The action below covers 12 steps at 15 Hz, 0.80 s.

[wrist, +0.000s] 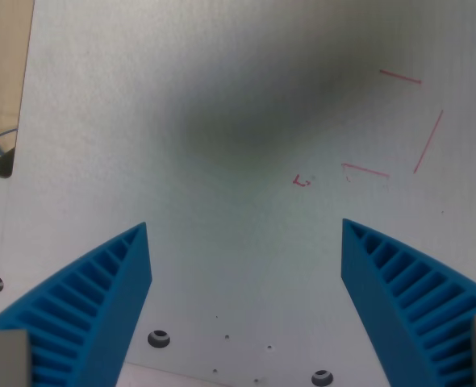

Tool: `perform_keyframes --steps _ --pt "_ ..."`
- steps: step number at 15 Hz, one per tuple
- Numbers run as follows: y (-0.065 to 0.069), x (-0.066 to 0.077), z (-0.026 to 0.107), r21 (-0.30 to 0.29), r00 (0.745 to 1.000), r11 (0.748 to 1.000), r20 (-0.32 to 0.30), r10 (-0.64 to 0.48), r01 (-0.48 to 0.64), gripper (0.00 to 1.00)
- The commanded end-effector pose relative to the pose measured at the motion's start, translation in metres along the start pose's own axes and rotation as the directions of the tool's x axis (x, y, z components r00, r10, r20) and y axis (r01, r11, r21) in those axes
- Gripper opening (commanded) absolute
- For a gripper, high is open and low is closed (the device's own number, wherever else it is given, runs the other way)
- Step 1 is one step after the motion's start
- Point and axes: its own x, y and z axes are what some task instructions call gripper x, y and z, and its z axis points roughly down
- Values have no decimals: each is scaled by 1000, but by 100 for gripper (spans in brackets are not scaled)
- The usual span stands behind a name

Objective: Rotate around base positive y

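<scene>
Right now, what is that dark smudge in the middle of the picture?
In the wrist view, a soft-edged shadow lies on the pale table, likely cast by the arm; the open blue claw looks sharp, the red marks slightly soft.

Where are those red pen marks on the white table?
The red pen marks sit on the white table toward the wrist view's upper right, above the right blue finger of the open gripper.

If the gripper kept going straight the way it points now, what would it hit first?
Most likely the bare white table. The gripper is open with nothing between its blue fingers, and only flat surface lies ahead. The red marks sit off toward the wrist view's right. Depth is unclear.
</scene>
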Motion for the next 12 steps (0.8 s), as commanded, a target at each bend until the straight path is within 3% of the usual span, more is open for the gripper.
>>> perform_keyframes --steps 1,12 --pt "0 0 -2 3 1000 1000 7 0 0 100" --pt "0 0 -2 44 992 999 128 -4 -2 100"
